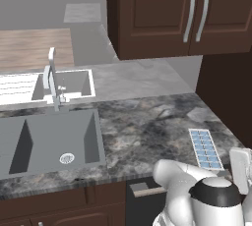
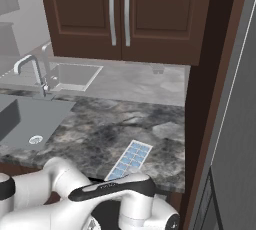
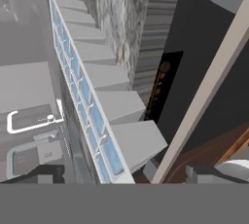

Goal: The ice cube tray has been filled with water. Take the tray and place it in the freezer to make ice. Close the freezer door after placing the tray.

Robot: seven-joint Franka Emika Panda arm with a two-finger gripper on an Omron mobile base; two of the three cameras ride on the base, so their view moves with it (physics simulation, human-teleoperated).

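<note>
Tray (image 1: pixel 206 149) lies flat on the dark marble counter (image 1: pixel 142 131), close to the front edge and near the counter's right end; water (image 2: pixel 131 160) shows pale blue in all its cells. In the hand view the tray (image 3: pixel 92 111) runs edge-on up the frame, seen from below the counter lip, with the gripper (image 3: pixel 124 173) right at its near end; fingers (image 3: pixel 46 172) stand wide apart and hold nothing.

Around it: bare marble to the left, then the double sink (image 1: pixel 51 141) with its faucet (image 1: pixel 52 75), well apart from the tray. Wall cabinet (image 2: pixel 125 14) with two bar handles hangs above the back of the counter. A dark brown side panel (image 2: pixel 207 99) closes off the counter on the right, near the tray's far end. Past it, a dark grey door (image 2: pixel 235 139).

The arm's white links crowd the counter front just beside the tray. Open room is mostly to the left and above the marble.
</note>
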